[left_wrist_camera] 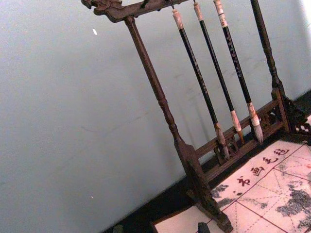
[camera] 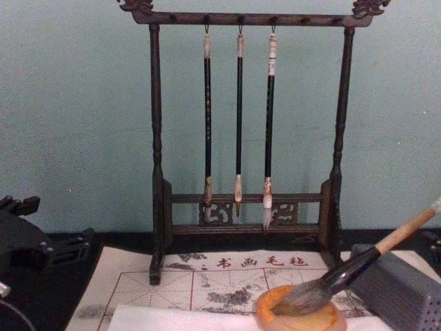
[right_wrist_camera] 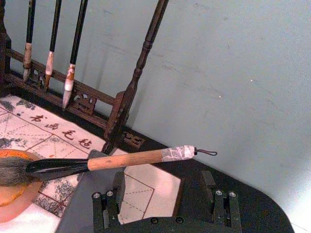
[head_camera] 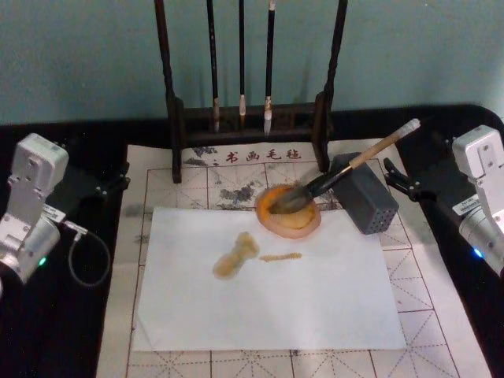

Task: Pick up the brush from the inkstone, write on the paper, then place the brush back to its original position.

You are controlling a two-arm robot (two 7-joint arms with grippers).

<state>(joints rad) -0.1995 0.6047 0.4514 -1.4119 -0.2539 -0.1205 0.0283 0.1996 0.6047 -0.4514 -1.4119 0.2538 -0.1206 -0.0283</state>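
The left end effector [head_camera: 110, 185] sat parked at the worktop's [head_camera: 47, 331] left edge, well apart from everything. Its fingers were apart.

The paper [head_camera: 315, 299] lay in the middle on the mat [head_camera: 441, 315] and carried an amber blot and a short streak near its far edge. Just beyond that edge sat the inkstone [head_camera: 303, 224], touching or slightly overlapping the sheet.

The brush [head_camera: 370, 153] lay with its bristles in the inkstone. Its handle sloped up and to the right, propped on a grey block [head_camera: 370, 201], with the white-wrapped end free in the air.

The right end effector [right_wrist_camera: 155, 194] hovered at the right edge with its two fingers spread apart and empty. It was near the brush's wrapped end but not touching it, and the handle ran across in front of its opening.

I judged the step in hand to be the pick-up, though the marks leave that unsure. To do it well, the right arm should close on the bare wooden handle between the block and the wrap, square to the shaft. It should then lift along the handle's slope, so the bristles leave the dish cleanly without dragging it or the paper.
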